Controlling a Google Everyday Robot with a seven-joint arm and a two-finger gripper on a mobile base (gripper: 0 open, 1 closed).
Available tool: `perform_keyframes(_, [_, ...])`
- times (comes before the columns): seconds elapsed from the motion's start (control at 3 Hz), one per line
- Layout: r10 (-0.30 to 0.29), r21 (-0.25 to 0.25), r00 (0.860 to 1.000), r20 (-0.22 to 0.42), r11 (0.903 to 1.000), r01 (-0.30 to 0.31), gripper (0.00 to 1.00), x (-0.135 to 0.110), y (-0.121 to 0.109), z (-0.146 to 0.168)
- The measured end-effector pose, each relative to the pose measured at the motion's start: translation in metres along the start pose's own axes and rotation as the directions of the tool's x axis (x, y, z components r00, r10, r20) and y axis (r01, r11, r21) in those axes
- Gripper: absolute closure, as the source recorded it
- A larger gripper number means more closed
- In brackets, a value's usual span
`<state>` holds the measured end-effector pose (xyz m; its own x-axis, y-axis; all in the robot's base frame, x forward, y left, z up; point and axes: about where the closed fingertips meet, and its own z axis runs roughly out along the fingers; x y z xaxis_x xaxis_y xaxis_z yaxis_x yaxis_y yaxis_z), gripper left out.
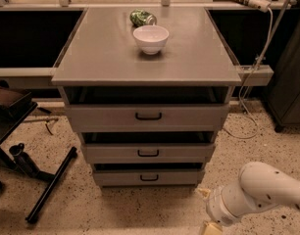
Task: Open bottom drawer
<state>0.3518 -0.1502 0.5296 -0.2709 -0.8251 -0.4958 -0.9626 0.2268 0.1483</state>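
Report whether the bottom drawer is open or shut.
Shut: the bottom drawer front sits no further out than those above. The gripper is low right, away from it.

The bottom drawer (149,176) is matt grey metal with a black handle. On the cabinet top (106,58), smooth and matt, are a glossy white bowl (150,38) and a shiny green can (142,17). Below and right of the cabinet, the cream plastic gripper (210,228) hangs from a smooth white arm (258,192) over the speckled stone floor (115,214).
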Motion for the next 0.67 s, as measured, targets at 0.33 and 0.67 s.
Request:
perform_keyframes(0.33, [-0.001,-0.002,1.000,-0.001,1.0000,0.001,0.00,0.000,0.000,0.001])
perform_keyframes(0.67, [-0.070,0.002,0.997,-0.027,0.9975,0.070,0.00,0.008,-0.013,0.036])
